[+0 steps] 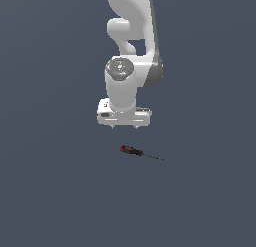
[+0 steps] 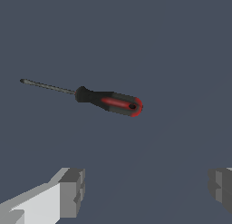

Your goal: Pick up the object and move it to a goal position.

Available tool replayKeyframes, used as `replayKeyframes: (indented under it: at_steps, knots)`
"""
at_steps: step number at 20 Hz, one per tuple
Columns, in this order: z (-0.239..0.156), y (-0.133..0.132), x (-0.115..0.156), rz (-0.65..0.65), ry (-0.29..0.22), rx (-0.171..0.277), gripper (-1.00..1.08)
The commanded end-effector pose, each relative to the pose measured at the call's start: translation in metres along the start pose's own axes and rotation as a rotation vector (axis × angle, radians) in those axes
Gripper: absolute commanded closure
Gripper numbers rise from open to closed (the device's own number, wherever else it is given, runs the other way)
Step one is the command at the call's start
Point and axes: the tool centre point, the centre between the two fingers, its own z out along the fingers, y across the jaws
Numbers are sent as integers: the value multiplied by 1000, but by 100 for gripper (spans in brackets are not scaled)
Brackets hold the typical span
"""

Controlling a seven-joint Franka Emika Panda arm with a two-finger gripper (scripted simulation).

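1. The arm [image 1: 131, 66] is hanging upright over a flat grey floor [image 1: 50, 191], wrist pointing straight down. Taking the arm as the landmark, everything else is placed from it.

2. The gripper [image 1: 123, 126] is sitting at the arm's lower end, spread wide and grasping nothing; in the wrist view its two fingers [image 2: 72, 191] are standing well apart with bare floor between them.

3. The screwdriver [image 1: 134, 151] is lying flat on the floor just below the gripper and apart from it, a little toward the exterior view's right of the arm's centre line. Its red-and-black handle [image 2: 113, 102] is the end nearer the arm; the shaft [image 2: 47, 86] is pointing away toward the exterior view's right.

4. Handling, as a judgement: it is looking light, rigid and not fragile. The handle is the thick part and probably the heavier end, so it is offering the best hold, with the fingers closing across its width. The shaft is looking too thin and smooth for a sure grip. Being round, the tool may roll if one finger touches first.

5. No containers are showing in either view, and no goal marker is visible.
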Motion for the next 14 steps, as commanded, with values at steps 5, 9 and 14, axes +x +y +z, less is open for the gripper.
replayKeyframes:
  at_steps: [5, 9, 14]
  knots:
    - [5, -8, -3, -31, -11, -6, -92]
    - [13, -21, -9, -80, -29, -15, -92]
    - [14, -22, -9, -84, -30, -15, -92]
